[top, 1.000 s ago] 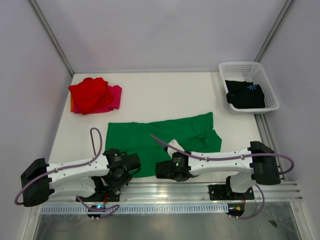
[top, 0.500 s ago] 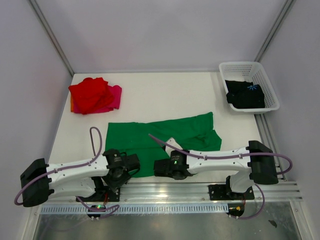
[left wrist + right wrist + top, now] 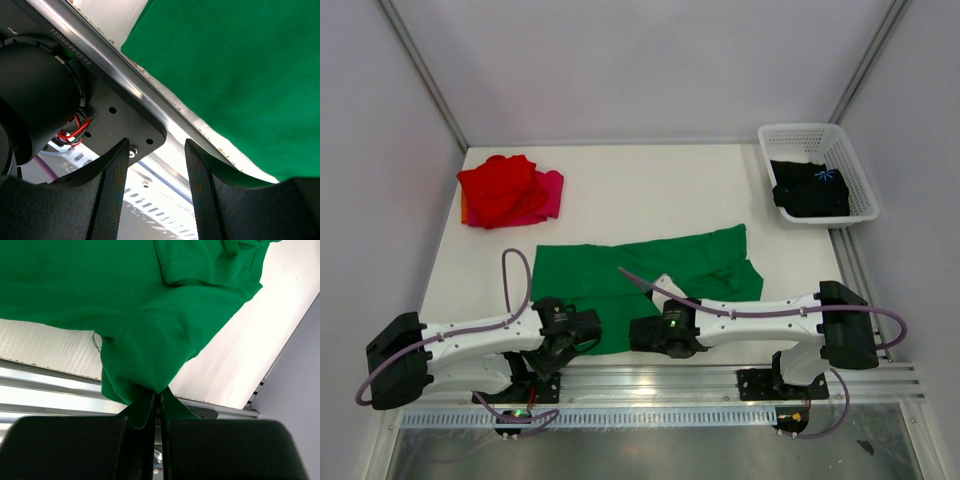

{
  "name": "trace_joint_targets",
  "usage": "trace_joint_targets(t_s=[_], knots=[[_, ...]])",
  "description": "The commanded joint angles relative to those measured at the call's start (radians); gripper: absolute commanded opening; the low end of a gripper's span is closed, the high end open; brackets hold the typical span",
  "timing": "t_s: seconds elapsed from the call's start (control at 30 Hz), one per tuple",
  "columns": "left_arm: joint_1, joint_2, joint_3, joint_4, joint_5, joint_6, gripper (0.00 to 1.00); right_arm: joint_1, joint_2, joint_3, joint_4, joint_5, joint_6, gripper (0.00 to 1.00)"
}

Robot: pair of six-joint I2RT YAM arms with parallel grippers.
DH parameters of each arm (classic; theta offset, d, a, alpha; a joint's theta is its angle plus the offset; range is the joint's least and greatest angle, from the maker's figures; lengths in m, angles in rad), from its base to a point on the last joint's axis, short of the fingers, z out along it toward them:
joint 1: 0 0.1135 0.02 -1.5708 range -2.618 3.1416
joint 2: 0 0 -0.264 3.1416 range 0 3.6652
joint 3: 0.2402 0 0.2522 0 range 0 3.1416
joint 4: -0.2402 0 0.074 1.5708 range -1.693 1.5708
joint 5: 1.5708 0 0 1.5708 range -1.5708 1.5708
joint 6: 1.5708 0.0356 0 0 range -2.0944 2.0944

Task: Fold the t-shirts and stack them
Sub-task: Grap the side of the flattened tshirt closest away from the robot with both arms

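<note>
Pinches, with the right gripper [image 3: 159, 392], a bunched fold of the green t-shirt [image 3: 640, 270] at its near hem, fingers pressed together on the cloth. Holds the left gripper [image 3: 156, 150] parted and gripping nothing, low at the near edge of the tabletop [image 3: 650, 185]. Sets it just beside the left stretch of that hem, over the metal rail [image 3: 700, 375]. Suggests a two-point lift of the near hem for a first fold, though only the pose supports that.

Shows the green t-shirt spread over the near half of the tabletop, flat toward the left, rumpled and doubled at the sleeve toward the right. Looks like soft matte knit with stitched hems. Hangs limp from the pinch, so likely sags and drags if raised at one point alone.

Leaves the white lattice basket [image 3: 810, 133] at the far right corner: rigid plastic, open-topped, walls pierced in a grid.

Puts the red t-shirt [image 3: 500, 188] at the far left corner, heaped on the magenta-pink t-shirt [image 3: 552, 190], whose edge peeks out to the right. Reads as a rough stack, not crisp folds.

Finds the black t-shirt [image 3: 808, 195] crumpled inside the basket, apparently not yet folded, its small blue print [image 3: 826, 175] uppermost.
</note>
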Motion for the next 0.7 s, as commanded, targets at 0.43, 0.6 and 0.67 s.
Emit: trace_joint_targets(t_s=[0.43,0.6,0.67], knots=[[-0.003,0.057,-0.011,-0.182,-0.180,-0.741,0.56,-0.006,-0.061,-0.024,-0.007,0.032,0.020,0.03],[-0.003,0.052,-0.031,-0.156,-0.240,-0.751,0.57,-0.008,-0.063,-0.027,-0.008,0.031,0.018,0.03],[-0.001,0.061,-0.028,-0.162,-0.257,-0.761,0.58,-0.009,-0.060,-0.029,-0.010,0.028,0.018,0.03]])
